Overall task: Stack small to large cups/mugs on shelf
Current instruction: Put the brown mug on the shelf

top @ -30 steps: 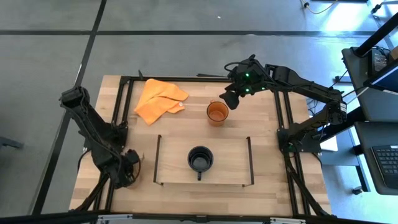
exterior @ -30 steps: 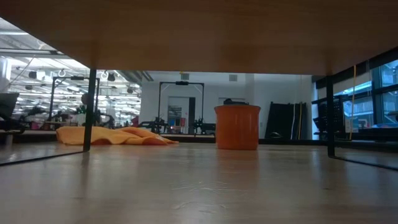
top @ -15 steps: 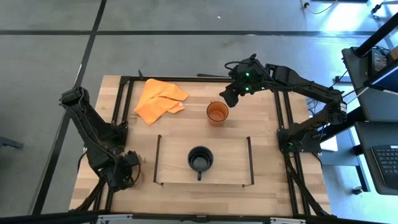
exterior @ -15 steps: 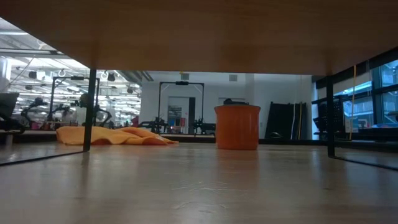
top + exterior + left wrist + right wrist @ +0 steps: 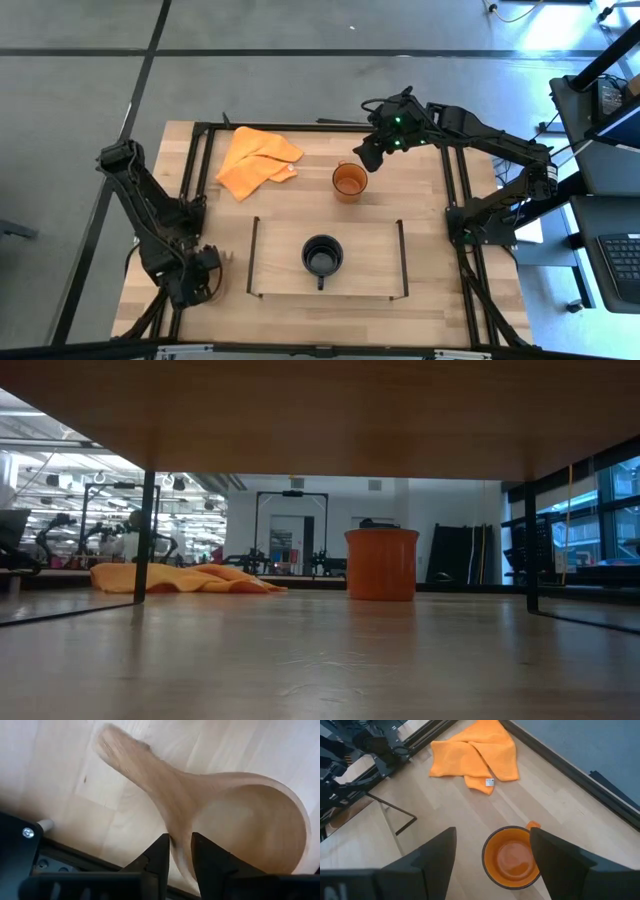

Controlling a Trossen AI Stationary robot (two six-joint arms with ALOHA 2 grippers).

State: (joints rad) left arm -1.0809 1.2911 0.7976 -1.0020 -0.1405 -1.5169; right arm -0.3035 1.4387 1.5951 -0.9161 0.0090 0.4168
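**Wooden cup under my left gripper, orange mug lined up**

While the shelf (image 5: 327, 293) holds only the black mug (image 5: 322, 256) at its middle, I judge the work is to lift the small wooden cup (image 5: 250, 827) cleanly and bring it inside the frame without knocking that mug. The orange mug (image 5: 512, 857) stands upright beyond the shelf, near the orange cloth (image 5: 475, 753); my right gripper (image 5: 492, 852) hangs above it with jaws spread wide, touching nothing. Down at the table's near left corner, my left gripper (image 5: 180, 852) has its jaws nearly closed, above the wooden cup where handle meets bowl.
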